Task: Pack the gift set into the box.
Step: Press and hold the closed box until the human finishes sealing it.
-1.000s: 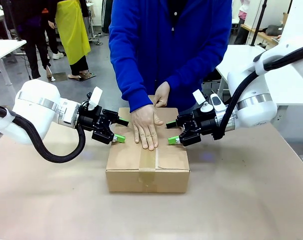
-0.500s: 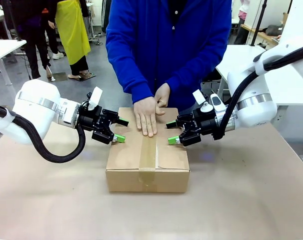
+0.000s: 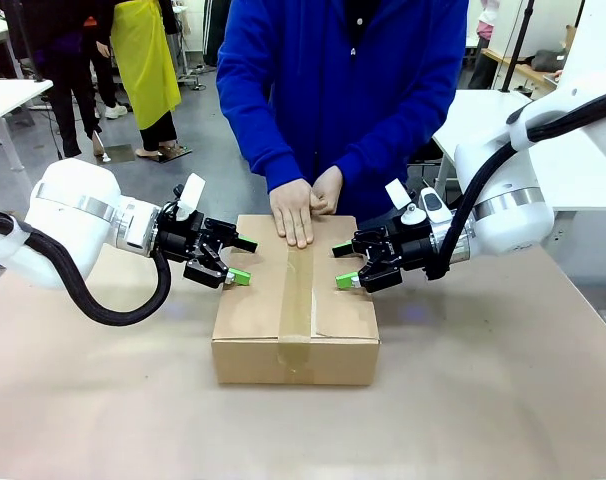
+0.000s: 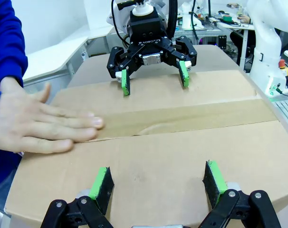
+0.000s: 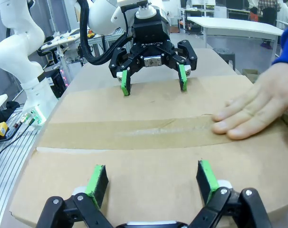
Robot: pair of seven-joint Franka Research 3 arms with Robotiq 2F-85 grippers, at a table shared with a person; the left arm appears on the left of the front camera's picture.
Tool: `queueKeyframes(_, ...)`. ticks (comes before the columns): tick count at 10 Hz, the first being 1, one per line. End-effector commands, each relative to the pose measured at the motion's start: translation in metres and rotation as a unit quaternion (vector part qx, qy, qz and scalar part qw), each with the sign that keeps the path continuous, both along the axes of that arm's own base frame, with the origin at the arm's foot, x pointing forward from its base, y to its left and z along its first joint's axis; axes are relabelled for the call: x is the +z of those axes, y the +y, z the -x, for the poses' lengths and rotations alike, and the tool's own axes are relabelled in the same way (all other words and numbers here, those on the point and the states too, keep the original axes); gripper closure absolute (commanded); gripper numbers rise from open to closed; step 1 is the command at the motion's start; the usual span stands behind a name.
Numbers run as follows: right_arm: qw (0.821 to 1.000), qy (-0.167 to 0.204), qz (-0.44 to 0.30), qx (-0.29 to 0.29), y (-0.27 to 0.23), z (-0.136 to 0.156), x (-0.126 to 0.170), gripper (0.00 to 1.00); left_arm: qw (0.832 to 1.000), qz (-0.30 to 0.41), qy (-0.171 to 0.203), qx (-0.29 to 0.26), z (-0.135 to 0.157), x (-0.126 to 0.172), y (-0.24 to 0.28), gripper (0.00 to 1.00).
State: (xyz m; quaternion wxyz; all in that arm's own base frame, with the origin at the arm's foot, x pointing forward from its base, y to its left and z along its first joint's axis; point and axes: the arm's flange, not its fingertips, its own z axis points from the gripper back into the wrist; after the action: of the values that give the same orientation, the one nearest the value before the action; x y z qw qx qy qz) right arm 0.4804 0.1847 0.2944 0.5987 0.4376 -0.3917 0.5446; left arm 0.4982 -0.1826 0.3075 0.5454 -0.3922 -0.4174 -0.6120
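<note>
The box (image 3: pixel 253 312) stands shut at the table's middle, a strip of brown tape (image 3: pixel 297 290) running along its top seam. The gift set is hidden. My left gripper (image 3: pixel 243 260) is open over the box's left top edge, its green pads (image 4: pixel 102 183) against or just above the cardboard (image 4: pixel 172 152). Facing it over the right edge, my right gripper (image 3: pixel 341 266) is also open, holding nothing (image 5: pixel 153 180). A person's hand (image 3: pixel 293 212) lies flat on the tape's far end (image 5: pixel 255 111). Each wrist view shows the opposite gripper across the lid: the right one (image 4: pixel 153 78) and the left one (image 5: pixel 153 80).
The person in a blue sleeve (image 3: pixel 273 150) stands close behind the box, the second hand (image 3: pixel 328 190) tucked beside the first. Brown table surface (image 3: pixel 103 400) surrounds the box. White tables (image 3: pixel 3 100) and other people stand farther back.
The person's flat hand has slid along the tape from the lid's middle to its far edge. Both grippers have stayed where they were, open.
</note>
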Motion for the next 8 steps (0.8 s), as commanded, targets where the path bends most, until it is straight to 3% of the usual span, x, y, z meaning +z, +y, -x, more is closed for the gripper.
queueKeyframes(1, 1.0, 0.0, 0.004, -0.004, 0.0022, 0.0, -0.001, 0.0, 1.0, 0.002, -0.004, -0.002, 0.0006, -0.0009, 0.0016, 0.0)
queueKeyframes(8, 1.0, 0.0, 0.004, -0.004, 0.0022, 0.0, -0.001, 0.0, 1.0, 0.002, -0.004, -0.002, 0.0006, -0.0009, 0.0016, 0.0)
